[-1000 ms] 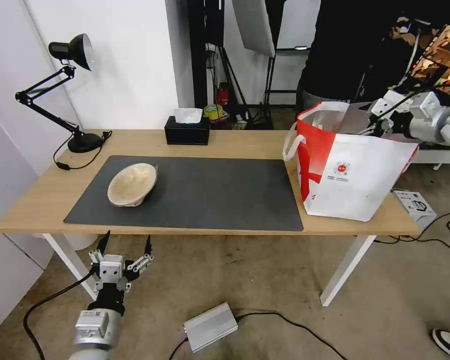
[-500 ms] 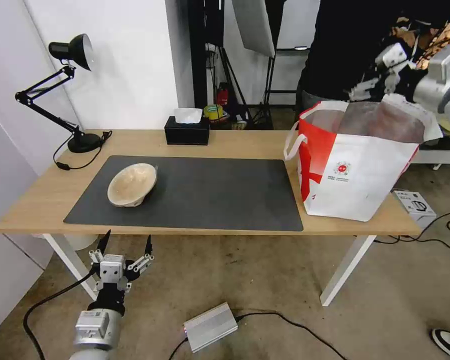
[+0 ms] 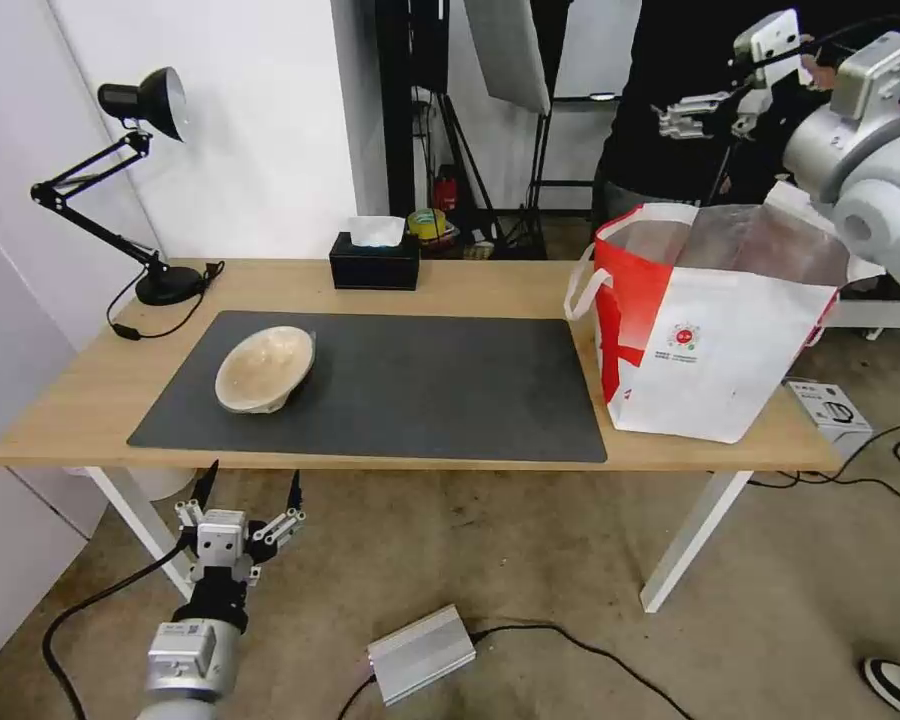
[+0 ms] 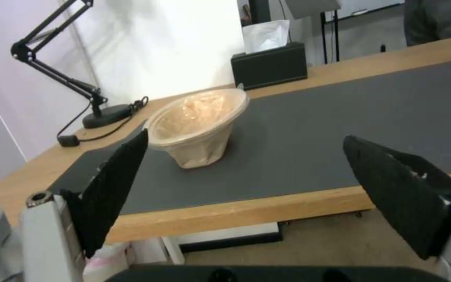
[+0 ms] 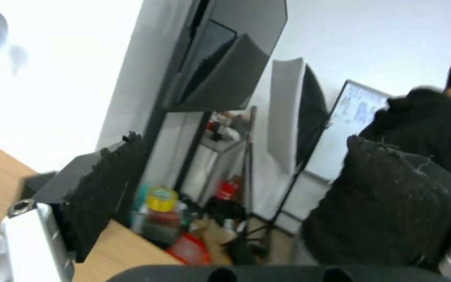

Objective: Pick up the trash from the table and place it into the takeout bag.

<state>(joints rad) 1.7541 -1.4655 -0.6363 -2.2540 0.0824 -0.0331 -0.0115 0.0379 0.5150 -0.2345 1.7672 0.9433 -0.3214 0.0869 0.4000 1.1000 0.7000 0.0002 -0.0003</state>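
I have the right gripper [image 3: 705,105] raised high above and behind the open mouth of the takeout bag [image 3: 715,340], its jaws spread wide with nothing between them; I judge that height keeps the arm clear of the bag's rim and strap handles. The bag stands upright at the right end of the table [image 3: 470,280], just beside the edge of the dark grey mat [image 3: 430,385], its silver lining showing and its top gaping, which I take as a convenient drop target for things brought in from above. My left gripper [image 3: 250,495] hangs low in front of the table's near edge, a little above the height of the tabletop, fingers wide apart and empty, and its wrist view looks straight across the mat at the beige paper-pulp bowl [image 4: 197,125]. That bowl is the one piece of trash I can see on the table: it sits on the left part of the mat, upright on its base so its mouth faces upward. It looks light and thin-walled, with a rolled rim and a crinkled, shiny inner surface, so I expect it to flex under a firm pinch. Behind it, the black tissue box [image 3: 375,262] and the desk lamp [image 3: 120,180] stand well apart from the bowl, along the table's far edge.
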